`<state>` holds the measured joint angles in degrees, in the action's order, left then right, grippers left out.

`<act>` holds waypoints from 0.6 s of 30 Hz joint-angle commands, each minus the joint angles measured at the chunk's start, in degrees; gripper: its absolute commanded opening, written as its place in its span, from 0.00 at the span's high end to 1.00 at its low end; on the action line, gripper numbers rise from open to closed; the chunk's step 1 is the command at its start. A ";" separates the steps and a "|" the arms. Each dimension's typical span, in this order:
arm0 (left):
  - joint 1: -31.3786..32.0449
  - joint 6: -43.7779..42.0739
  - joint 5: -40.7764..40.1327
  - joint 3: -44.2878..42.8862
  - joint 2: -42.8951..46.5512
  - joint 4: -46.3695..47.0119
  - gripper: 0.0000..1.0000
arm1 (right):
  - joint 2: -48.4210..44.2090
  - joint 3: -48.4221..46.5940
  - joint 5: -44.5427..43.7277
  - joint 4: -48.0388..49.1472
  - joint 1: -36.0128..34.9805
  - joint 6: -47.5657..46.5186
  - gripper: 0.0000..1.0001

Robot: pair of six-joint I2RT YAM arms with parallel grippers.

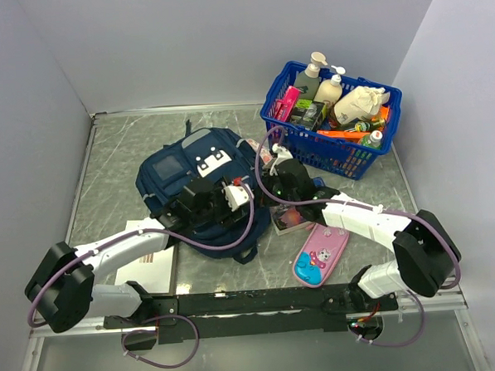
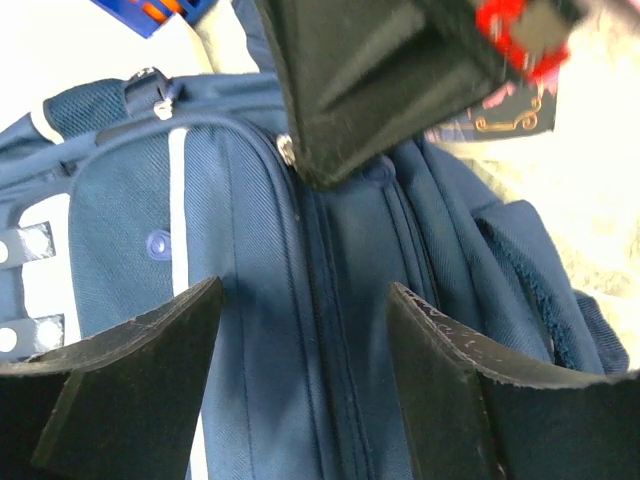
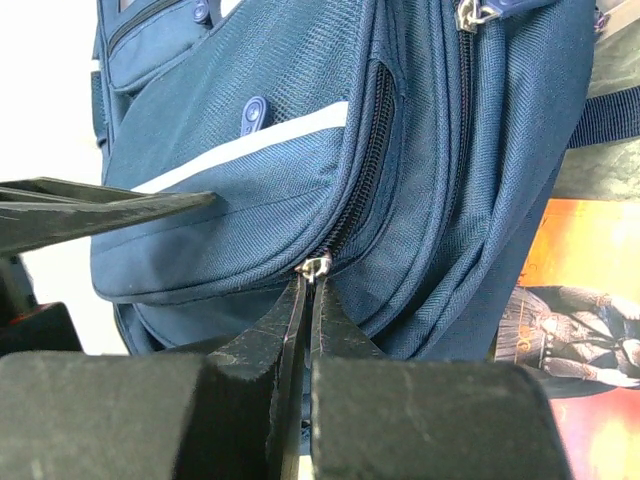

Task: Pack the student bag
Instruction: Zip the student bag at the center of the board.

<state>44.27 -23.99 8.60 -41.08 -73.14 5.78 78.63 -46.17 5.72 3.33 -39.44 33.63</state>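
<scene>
You're early in this one, I'd say. The student bag (image 1: 199,188) is lying flat on the desk (image 1: 121,159), centre-left, and the stuff to pack looks like it's all outside it: the blue basket (image 1: 346,159) is full at the back right, and a pink pencil case (image 1: 321,256) and a book (image 1: 289,219) sit loose beside the bag. So you're at the opening step, with all the loading left.

The right wrist view gives you what the top view hides. Your right claw (image 3: 305,288) is pinched fully closed on the zipper pull (image 3: 316,267). From above that's just arms crowding the bag. The left wrist view shows your left claw (image 2: 305,290) spread wide over the fabric, gripping nothing. I can't tell how far the zip's undone.
</scene>
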 commanded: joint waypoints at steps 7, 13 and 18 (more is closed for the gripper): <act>0.73 -3.61 2.12 2.23 0.90 3.53 0.67 | -4.71 1.00 2.99 1.42 -0.20 -0.67 1.00; 1.34 -4.57 3.17 2.23 1.51 3.72 0.99 | -5.50 1.70 2.55 -1.04 0.41 -2.60 1.00; 2.75 -8.08 7.65 2.05 3.09 -1.46 0.99 | -4.38 -0.31 4.82 -2.19 5.68 -5.85 1.00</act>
<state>45.43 -28.29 10.28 -38.89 -72.77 7.07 76.18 -44.56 7.90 0.27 -38.13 31.20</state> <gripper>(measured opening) 0.045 0.024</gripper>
